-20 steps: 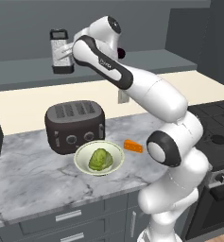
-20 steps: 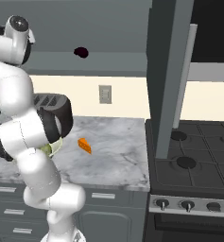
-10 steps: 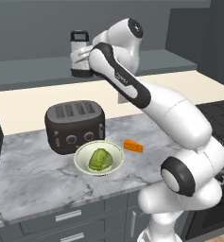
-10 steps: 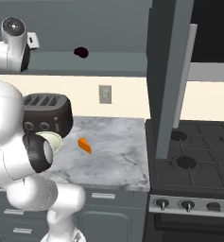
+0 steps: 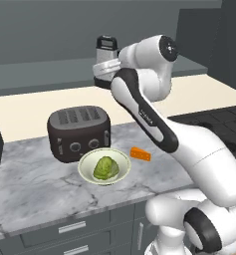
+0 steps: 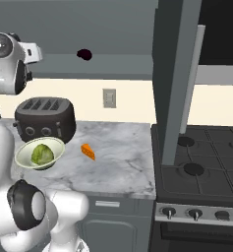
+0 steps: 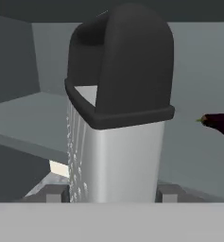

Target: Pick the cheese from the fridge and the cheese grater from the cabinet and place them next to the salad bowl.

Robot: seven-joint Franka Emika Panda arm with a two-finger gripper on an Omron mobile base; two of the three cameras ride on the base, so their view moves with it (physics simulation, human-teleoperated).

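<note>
My gripper [image 5: 104, 75] is shut on the cheese grater [image 5: 106, 52], a silver perforated box with a black top handle, and holds it upright in the air in front of the cabinet shelf [image 5: 35, 79], above the toaster. Close up in the hand view, the grater [image 7: 118, 123] stands between my fingertips [image 7: 55, 194]. The salad bowl [image 5: 104, 167] with its green lettuce sits on the marble counter in front of the toaster. Just right of the bowl lies the orange cheese [image 5: 140, 154]. From the right base, the bowl [image 6: 39, 153] and the cheese [image 6: 88, 151] lie side by side.
A dark toaster [image 5: 79, 132] stands behind the bowl. A dark purple eggplant [image 6: 83, 54] lies on the cabinet shelf [image 6: 123, 63]. A tall dark grey panel [image 6: 173, 78] rises beside the stove [image 6: 206, 172] at the right. Grey drawer fronts [image 5: 72, 228] run under the counter [image 5: 35, 189].
The arm has carried the grater to the right along the front of the cabinet, staying at about the same height. Bowl, cheese and toaster have not moved.
</note>
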